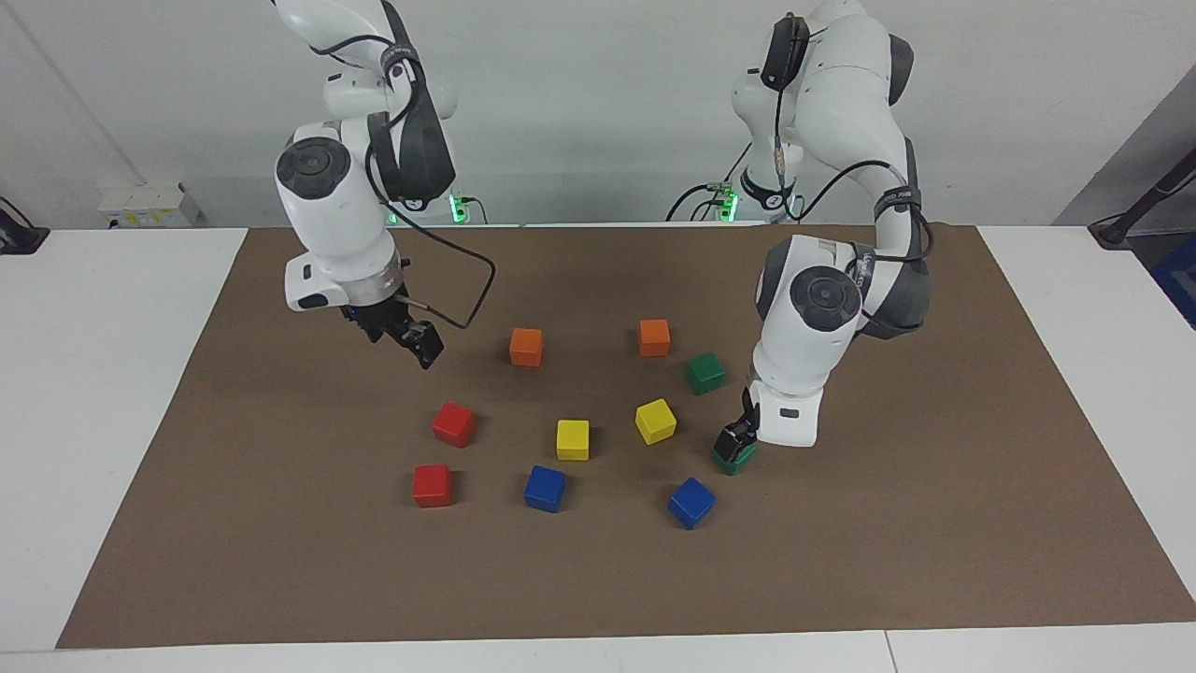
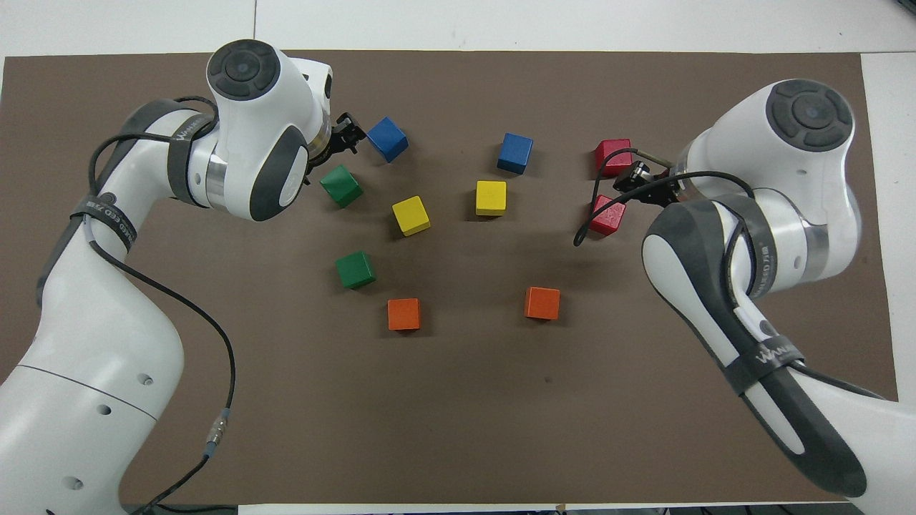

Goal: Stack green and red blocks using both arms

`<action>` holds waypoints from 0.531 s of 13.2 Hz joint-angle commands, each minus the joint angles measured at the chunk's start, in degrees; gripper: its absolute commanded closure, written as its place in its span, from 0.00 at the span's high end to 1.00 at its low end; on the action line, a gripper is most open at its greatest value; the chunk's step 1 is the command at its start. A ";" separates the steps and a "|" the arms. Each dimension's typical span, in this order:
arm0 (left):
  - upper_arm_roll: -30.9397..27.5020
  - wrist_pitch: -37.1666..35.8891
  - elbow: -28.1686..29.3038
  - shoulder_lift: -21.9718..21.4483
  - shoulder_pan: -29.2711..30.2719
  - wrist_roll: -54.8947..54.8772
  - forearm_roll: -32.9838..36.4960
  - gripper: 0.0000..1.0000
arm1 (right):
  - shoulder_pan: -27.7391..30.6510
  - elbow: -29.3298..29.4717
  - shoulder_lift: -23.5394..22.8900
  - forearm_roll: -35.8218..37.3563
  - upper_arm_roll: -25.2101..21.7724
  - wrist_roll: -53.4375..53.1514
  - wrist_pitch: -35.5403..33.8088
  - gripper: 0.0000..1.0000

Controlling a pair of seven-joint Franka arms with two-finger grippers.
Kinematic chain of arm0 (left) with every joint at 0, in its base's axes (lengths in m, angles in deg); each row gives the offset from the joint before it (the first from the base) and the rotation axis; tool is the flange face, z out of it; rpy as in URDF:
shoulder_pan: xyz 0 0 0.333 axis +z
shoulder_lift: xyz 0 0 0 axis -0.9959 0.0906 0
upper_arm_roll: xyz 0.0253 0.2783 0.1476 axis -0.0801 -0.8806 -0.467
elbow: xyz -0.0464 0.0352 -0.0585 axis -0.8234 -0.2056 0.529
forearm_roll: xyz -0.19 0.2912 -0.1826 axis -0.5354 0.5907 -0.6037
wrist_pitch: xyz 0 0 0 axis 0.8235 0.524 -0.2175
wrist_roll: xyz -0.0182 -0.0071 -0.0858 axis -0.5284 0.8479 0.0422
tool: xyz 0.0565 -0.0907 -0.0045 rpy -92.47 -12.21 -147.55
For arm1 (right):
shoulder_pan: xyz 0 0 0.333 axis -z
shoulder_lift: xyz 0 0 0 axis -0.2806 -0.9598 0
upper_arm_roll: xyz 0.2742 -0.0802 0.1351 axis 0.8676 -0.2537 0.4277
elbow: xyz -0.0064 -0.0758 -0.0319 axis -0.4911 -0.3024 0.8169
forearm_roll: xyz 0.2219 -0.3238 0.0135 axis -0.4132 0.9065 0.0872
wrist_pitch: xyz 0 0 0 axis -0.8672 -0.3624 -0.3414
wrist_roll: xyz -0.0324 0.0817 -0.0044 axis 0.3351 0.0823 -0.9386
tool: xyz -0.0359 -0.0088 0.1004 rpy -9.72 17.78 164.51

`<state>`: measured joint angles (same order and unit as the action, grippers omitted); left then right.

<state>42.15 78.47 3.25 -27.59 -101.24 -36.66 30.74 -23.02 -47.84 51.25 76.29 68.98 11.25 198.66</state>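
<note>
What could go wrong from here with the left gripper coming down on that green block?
The left gripper is low at the green block, with a blue block and a yellow block close by; a finger might nudge one. The right gripper, in the air, could hit a red block descending.

Lab: 2 arms [image 1: 346, 206], mat-covered table [image 1: 112, 374]

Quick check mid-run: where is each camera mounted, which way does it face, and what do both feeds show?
Facing view: high across the table, facing the robots; both arms and bases show, left gripper low at a green cube.
Overhead view: above the robots' end, looking steeply down; both arms enter from the bottom, right gripper over the red cubes.
Shared: brown mat, all ten cubes, both grippers.
</note>
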 commanded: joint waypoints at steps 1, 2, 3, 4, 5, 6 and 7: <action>0.04 4.50 5.54 -2.58 0.17 1.33 1.50 1.00 | -1.27 -0.98 -2.21 -0.11 -0.02 -0.42 4.34 0.97; -0.05 5.29 6.86 -3.10 0.09 1.33 1.50 1.00 | -2.06 -0.81 -3.00 -0.02 -0.02 -0.42 5.12 0.97; 0.04 6.26 8.09 -3.19 0.00 1.42 1.50 1.00 | -2.33 -0.89 -3.88 0.07 -0.02 -0.42 6.70 0.97; 0.04 7.57 9.67 -3.46 0.00 1.59 1.41 1.00 | -2.85 -0.89 -5.02 0.33 -0.02 -0.33 7.67 0.97; 0.04 9.07 11.08 -3.98 0.00 2.29 1.41 1.00 | -2.86 -0.89 -6.07 1.29 -0.02 -0.42 8.99 0.97; -0.05 9.86 12.13 -4.16 -0.09 2.47 1.50 1.00 | -2.86 -0.89 -6.86 1.91 -0.02 -0.33 9.70 0.97; -0.05 9.44 12.14 -4.42 -0.18 2.47 1.41 1.00 | -2.86 -0.98 -7.31 2.18 -0.02 -0.33 10.23 0.97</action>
<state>42.25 86.06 10.99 -28.86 -101.23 -35.86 30.84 -25.93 -48.49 45.03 77.12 68.98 11.25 206.89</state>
